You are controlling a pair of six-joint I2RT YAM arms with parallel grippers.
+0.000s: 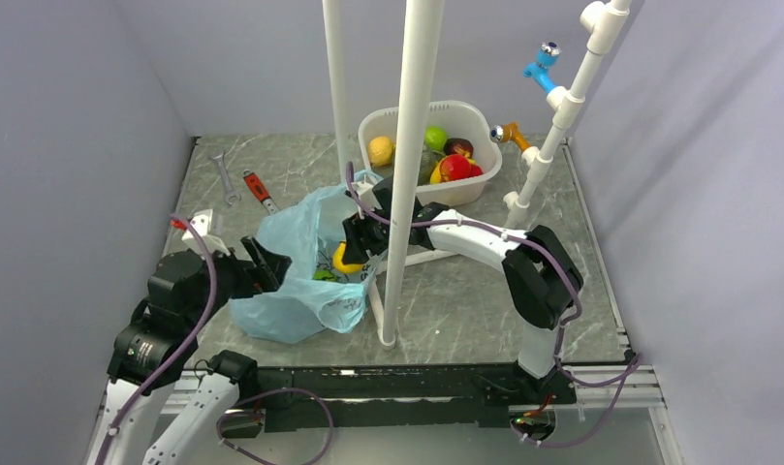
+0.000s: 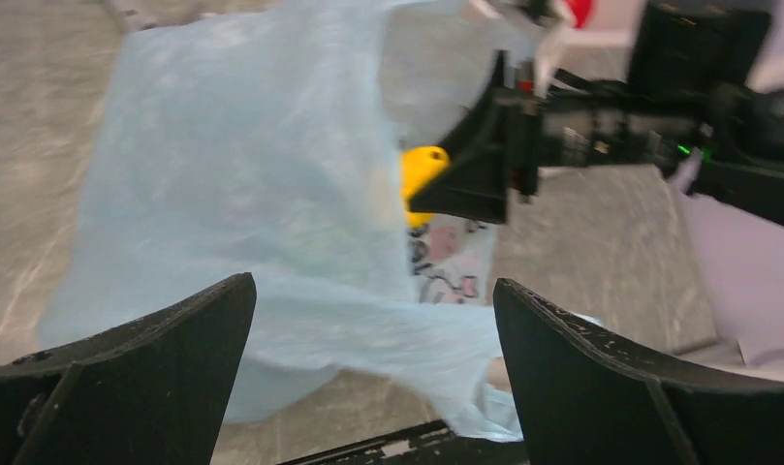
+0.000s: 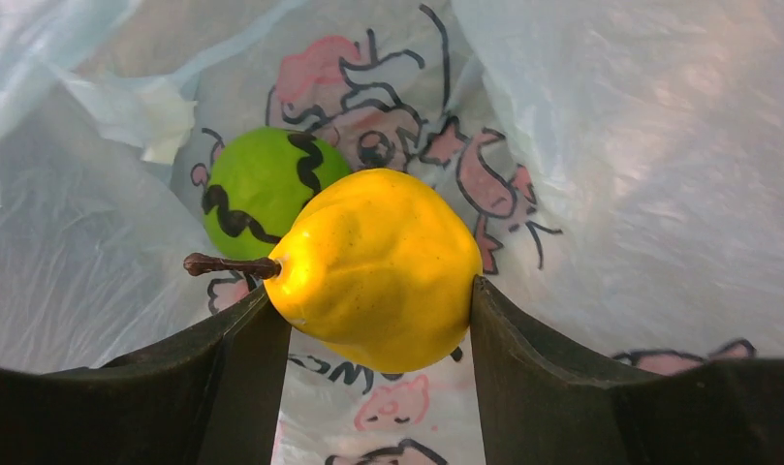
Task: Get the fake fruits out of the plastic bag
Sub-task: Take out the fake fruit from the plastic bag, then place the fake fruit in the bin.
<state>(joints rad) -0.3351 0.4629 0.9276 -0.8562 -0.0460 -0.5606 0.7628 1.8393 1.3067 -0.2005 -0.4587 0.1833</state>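
Our right pincer point(image 3: 370, 287) is clamped on a yellow pear-shaped fruit point(image 3: 378, 242), one jaw on each flank, with the brown stem poking out sideways. It sits inside the mouth of the blue bag point(image 3: 620, 145). A green fruit point(image 3: 257, 189) with a dark wavy stripe lies just behind it on the bag's floor.

We judge the step to be lifting the pear straight up and out, slowly, so the thin film does not snag on the jaws and ride up with it. Our left pincer point(image 2: 373, 286) stands wide open, gripping nothing, near the bag's edge. We would want it pinning that edge down.

A white pole point(image 1: 407, 194) stands just beside the right arm but would not block a swing toward the white tub point(image 1: 480, 131), which holds other fruits point(image 1: 451, 165). A red-handled tool point(image 1: 260, 190) lies well apart.
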